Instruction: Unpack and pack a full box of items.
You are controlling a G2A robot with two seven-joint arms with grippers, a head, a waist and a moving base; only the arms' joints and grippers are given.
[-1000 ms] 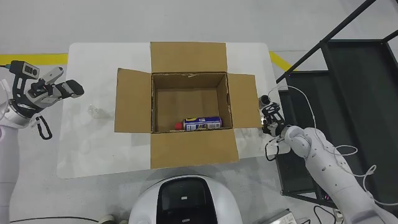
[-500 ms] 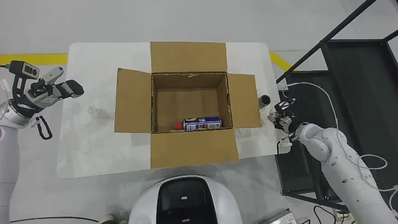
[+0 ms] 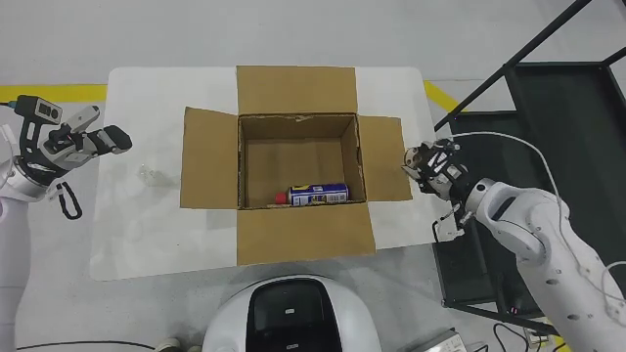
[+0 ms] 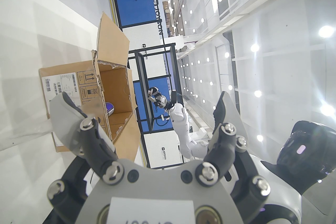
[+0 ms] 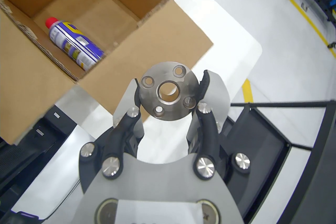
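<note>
Cardboard box (image 3: 298, 161) sits mid-table (image 3: 147, 244), open on top, all four flaps folded outward. Nearest the robot is the box's near flap (image 3: 305, 233), spread out toward the table's front edge. Just past it, inside the box, one spray can (image 3: 318, 196) lies on its side on the box floor. It is tight along the near wall, red cap toward the box's left side, blue body toward its right.

Level with the box's middle, right gripper (image 5: 170, 86) hangs over the outer edge of the box's right flap (image 3: 383, 156), above the box and not inside it. Its fingers (image 5: 207, 83) pinch a round metal flange (image 5: 168, 97) by the rim, one finger on each side. Flange has a centre hole and four small bolt holes, flat face toward the wrist camera. It is held up in the air over the flap edge.

Left gripper (image 3: 108, 140) is well off to the box's left, past the left flap (image 3: 208, 158), out at the table's left edge. Its fingers (image 4: 65, 109) are spread wide. Between this gripper and the box's left flap a small clear scrap (image 3: 149, 171) lies on the table; can't tell what it is.

Farther on, the box's far flap (image 3: 295, 88) reaches toward the table's back edge. Black metal rack (image 3: 548, 108) stands off the table, to the box's right and running farther back.
</note>
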